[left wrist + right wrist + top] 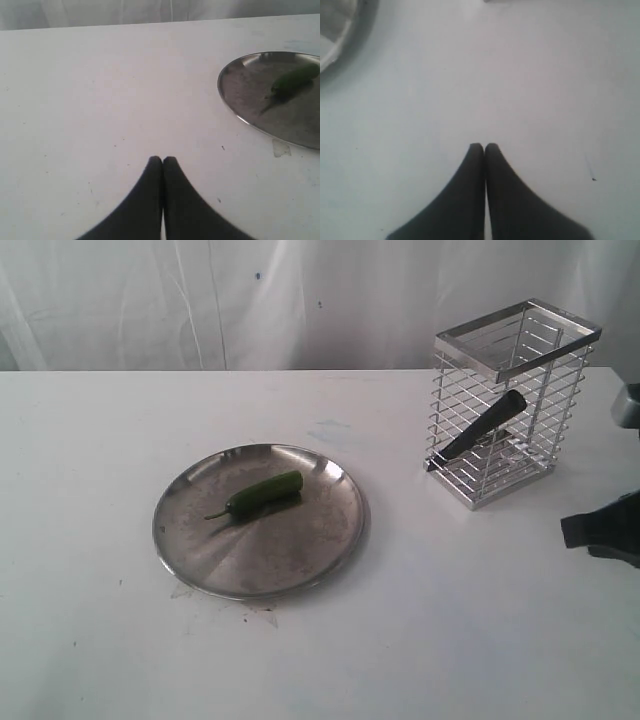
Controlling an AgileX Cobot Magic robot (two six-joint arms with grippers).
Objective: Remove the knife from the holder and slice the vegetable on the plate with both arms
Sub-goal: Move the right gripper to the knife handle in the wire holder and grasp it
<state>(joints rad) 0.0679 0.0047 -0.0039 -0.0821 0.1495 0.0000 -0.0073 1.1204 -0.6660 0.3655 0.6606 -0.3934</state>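
While the knife is leaned inside the wire holder, the chili is laid on the scuffed steel plate, well apart from it. Bare white counter is seen between. Both the left hand and right hand are clenched, empty.

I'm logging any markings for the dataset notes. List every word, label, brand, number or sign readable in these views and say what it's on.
None: no readable text appears in any view.
The steel plate, green chili pepper, wire-mesh holder and black knife handle bear no visible lettering.
The right arm at the exterior view's edge shows no legible marking.
The shut left gripper and shut right gripper are plain black.
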